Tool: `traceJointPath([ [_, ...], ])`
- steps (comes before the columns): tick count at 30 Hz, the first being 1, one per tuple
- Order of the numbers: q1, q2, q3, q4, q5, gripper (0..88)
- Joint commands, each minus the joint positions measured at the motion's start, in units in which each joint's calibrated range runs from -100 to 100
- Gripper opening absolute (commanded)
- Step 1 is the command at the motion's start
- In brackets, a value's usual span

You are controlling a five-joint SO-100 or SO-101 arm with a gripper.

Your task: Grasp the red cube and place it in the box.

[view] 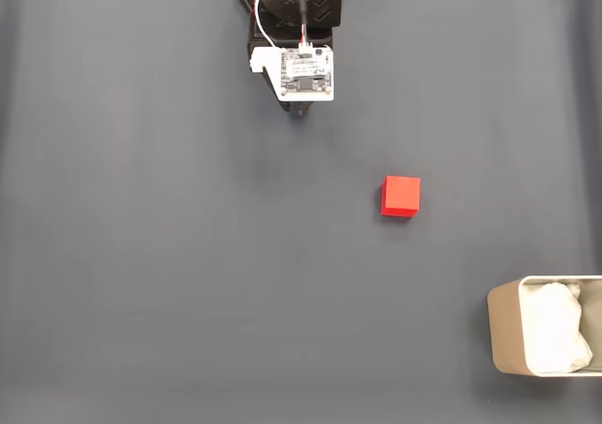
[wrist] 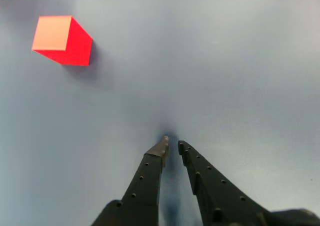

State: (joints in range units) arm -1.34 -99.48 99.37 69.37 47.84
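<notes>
Nearest the wrist camera, gripper (wrist: 172, 146) nearly clenched, empty; cube (wrist: 61, 39) far left on the mat, box (view: 544, 338) well apart.

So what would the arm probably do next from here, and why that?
Probably swing toward the small bright red cube while opening. In the wrist view the black fingers stand nearly closed with nothing between them, and the cube sits apart, ahead and to the upper left on the grey table, so they aren't lined up yet.
</notes>
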Motion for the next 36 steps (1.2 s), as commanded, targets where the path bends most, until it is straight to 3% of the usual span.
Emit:
traceJointPath([
  [1,1.05,-0.43,0.45,-6.91,-0.49,3.0],
  [10,1.69,0.61,-2.10,-19.62,-0.68,3.5],
  [16,1.26,7.19,-9.77,-22.32,-0.93,3.7],
  [27,0.06,24.87,-29.11,-21.26,-0.93,3.6],
  [36,-3.78,34.40,-41.89,-12.65,0.10,2.8],
])
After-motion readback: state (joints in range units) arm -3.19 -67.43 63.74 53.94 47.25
